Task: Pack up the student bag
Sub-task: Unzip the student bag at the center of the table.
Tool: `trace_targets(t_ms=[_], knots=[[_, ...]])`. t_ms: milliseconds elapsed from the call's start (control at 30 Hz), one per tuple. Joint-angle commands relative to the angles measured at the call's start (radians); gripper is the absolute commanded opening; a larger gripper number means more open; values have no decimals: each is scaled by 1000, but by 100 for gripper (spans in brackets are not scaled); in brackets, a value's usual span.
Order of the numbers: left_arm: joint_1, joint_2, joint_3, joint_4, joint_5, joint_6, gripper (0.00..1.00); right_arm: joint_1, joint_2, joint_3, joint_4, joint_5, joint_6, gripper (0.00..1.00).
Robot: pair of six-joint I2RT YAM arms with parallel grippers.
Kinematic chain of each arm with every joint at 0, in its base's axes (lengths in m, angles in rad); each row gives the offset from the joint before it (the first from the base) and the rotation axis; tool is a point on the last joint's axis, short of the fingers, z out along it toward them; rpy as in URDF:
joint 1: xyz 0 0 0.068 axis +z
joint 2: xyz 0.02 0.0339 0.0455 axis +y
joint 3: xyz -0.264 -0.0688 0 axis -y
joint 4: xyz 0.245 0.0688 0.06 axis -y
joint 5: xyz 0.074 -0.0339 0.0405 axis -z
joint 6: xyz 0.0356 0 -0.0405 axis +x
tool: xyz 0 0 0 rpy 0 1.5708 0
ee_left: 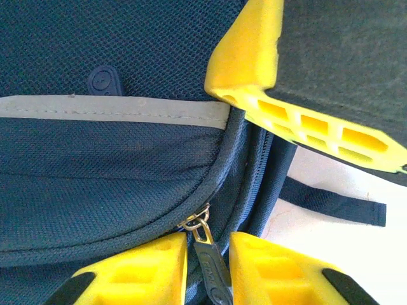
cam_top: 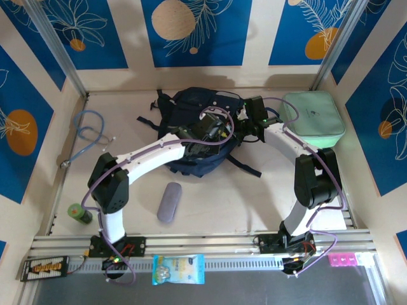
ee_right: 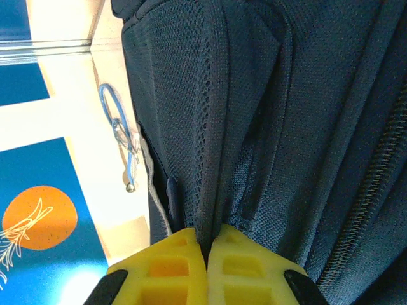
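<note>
**Two arms set to work the zip on the student bag**

At the near edge of the table (cam_top: 254,203) lies a blue-and-yellow packet (cam_top: 178,269), and just beyond it a grey oblong case (cam_top: 170,202), both outside the bag. Past them the two arms reach in to the student bag (cam_top: 191,101), which lies mid-table toward the far wall.

The left gripper (ee_left: 208,274) straddles the zipper pull (ee_left: 206,244) below the grey trim stripe (ee_left: 114,108). Its yellow fingers (ee_left: 137,270) sit tight to either side, but whether they truly pinch the tab cannot be told. The right gripper (ee_right: 206,254) is pressed together on a ridge of navy fabric, its tips meeting with the cloth nipped between them. A mint green case (cam_top: 313,114) sits just beside the bag on the far right, and a blue cable (cam_top: 89,130) lies well apart on the far left.

The step in hand looks to be running the zip — and it likely turns on tension. The right hold should keep the cloth taut against the pull, so that the slider travels and the bag does not drag after it. The left should seat the tab deep between its pads before moving. It should then follow the curve of the track low and steadily — a sideways tug could make the tab slip free or jam the teeth.
</note>
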Motion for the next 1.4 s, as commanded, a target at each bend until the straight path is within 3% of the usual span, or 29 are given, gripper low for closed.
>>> trace_targets(t_ms=[0, 167, 233, 433, 600, 767, 933, 1133, 1267, 1367], knots=[[6, 7, 21, -55, -44, -9, 21, -8, -2, -7, 35, -47, 8, 2], [6, -11, -1, -45, -55, -11, 6, -12, -1, -11, 39, -46, 13, 2], [6, -26, -21, -24, -55, -16, 6, -14, 0, -12, 44, -48, 18, 2], [6, -26, -28, -25, -61, -12, 17, -14, 2, -13, 49, -53, 21, 2], [6, -35, -33, -29, -47, -6, 0, -18, -1, -21, 50, -45, 24, 2], [25, -108, -88, -27, -77, 14, 0, -41, -25, -63, 81, -39, 42, 1], [101, -200, -213, -7, -73, 52, 0, -80, -49, -86, 69, -30, 21, 1], [193, -274, -316, 62, 24, 212, 0, -125, -57, -81, 23, -27, -32, 1], [188, -257, -264, 85, 220, 347, 0, -146, -77, -94, 25, -30, -68, 7], [173, -213, -196, 72, 343, 391, 0, -172, -108, -107, 7, -33, -88, 18]])
